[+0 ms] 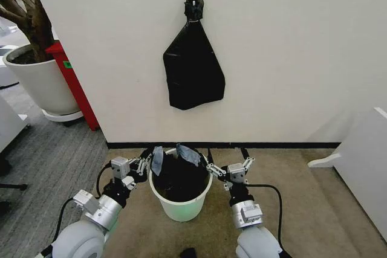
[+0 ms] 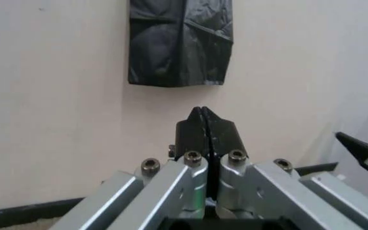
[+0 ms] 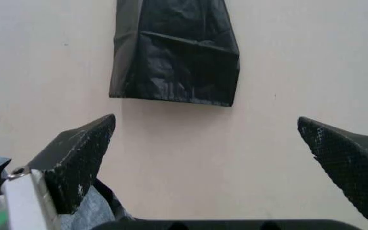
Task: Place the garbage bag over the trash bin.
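Standing against the wall below the hanging black bag bundle (image 1: pixel 193 67), the trash bin (image 1: pixel 180 206) holds the garbage bag (image 1: pixel 179 175), bunched inside with its edges poking above the rim. Left tool (image 1: pixel 143 164), left of the bin, is pinched together, and right tool (image 1: pixel 231 169), right of it, is spread apart. My worry is that the thin plastic slumps back into the bin, since neither tool visibly grips it.

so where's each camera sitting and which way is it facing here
Head view: high on the robot, facing forward and down at the trash bin with the garbage bag in it; left gripper and right gripper flank the rim.
Left wrist view: facing the wall; its shut fingers show.
Right wrist view: facing the wall; its open fingers show.
Shared: the black bag bundle hanging on the wall.
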Controlling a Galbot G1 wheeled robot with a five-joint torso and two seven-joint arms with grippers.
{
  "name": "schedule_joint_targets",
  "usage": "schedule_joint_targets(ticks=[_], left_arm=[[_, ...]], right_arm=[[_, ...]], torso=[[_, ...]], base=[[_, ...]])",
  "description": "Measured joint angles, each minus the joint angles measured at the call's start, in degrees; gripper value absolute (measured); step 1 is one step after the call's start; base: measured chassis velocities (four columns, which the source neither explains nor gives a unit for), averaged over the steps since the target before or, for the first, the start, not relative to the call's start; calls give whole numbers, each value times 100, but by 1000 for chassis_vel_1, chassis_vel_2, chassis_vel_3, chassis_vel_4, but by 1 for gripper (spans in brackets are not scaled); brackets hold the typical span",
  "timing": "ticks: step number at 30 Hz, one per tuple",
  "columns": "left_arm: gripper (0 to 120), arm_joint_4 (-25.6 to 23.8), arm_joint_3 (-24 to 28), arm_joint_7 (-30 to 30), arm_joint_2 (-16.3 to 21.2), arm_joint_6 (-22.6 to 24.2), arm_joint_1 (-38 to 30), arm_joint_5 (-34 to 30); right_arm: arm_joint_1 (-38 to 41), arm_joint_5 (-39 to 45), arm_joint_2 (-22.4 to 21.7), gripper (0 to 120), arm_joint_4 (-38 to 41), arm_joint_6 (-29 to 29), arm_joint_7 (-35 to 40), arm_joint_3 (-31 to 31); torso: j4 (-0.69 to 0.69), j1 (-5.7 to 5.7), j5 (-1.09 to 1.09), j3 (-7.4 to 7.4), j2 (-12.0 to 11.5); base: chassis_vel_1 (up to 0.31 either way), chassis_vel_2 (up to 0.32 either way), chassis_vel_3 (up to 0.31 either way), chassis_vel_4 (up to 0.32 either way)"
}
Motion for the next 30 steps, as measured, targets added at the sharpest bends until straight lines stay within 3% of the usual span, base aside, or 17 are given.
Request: schedule_joint_targets(ticks=[3, 4, 5, 9, 14, 16, 20, 23, 25, 30], left_arm=[[6, 40, 16, -269, -58, 1, -99, 194], [19, 142, 60, -857, -186, 4, -321, 592], [25, 160, 76, -916, -195, 4, -345, 608], [36, 144, 128, -933, -214, 48, -324, 504], [58, -57, 223, -958, -246, 462, -194, 7], [62, -42, 251, -961, -253, 526, -198, -34], [80, 114, 328, -965, -302, 726, -264, -111], [85, 156, 334, -969, -313, 822, -273, -112], [95, 284, 369, -978, -343, 916, -348, -111], [100, 525, 438, -976, -442, 963, -581, -106]], right_arm=[[-4, -2, 0, 100, 0, 3, 3, 4], [-10, -3, 2, 100, 10, 4, 5, 8], [-10, 0, 7, 100, 16, 5, 6, 5], [4, 212, 32, 100, 53, -3, 5, -65], [170, 1272, -34, 100, 212, -370, -22, -345], [247, 1386, -53, 100, 195, -457, -33, -380], [573, 1552, -74, 100, -56, -690, -146, -495], [650, 1604, -79, 100, -120, -808, -197, -563], [759, 1618, -95, 100, -265, -896, -304, -670], [945, 1611, -115, 100, -554, -923, -383, -864]], torso=[[1, 0, 1, 0, 0], [-1, 0, 0, 0, 0], [-1, 0, 0, 0, 0], [-1, 0, 0, 0, 0], [0, 0, 0, 0, 0], [0, 0, 0, 0, 0], [0, 0, 0, 0, 0], [0, 0, 0, 0, 0], [0, 0, 0, 0, 0], [0, 0, 0, 0, 0]], base=[[0, 0, 0, 0], [0, 0, 0, 0], [0, 0, 0, 0], [0, 0, 0, 0], [0, 0, 0, 0], [0, 0, 0, 0], [0, 0, 0, 0], [0, 0, 0, 0], [0, 0, 0, 0], [0, 0, 0, 0]])
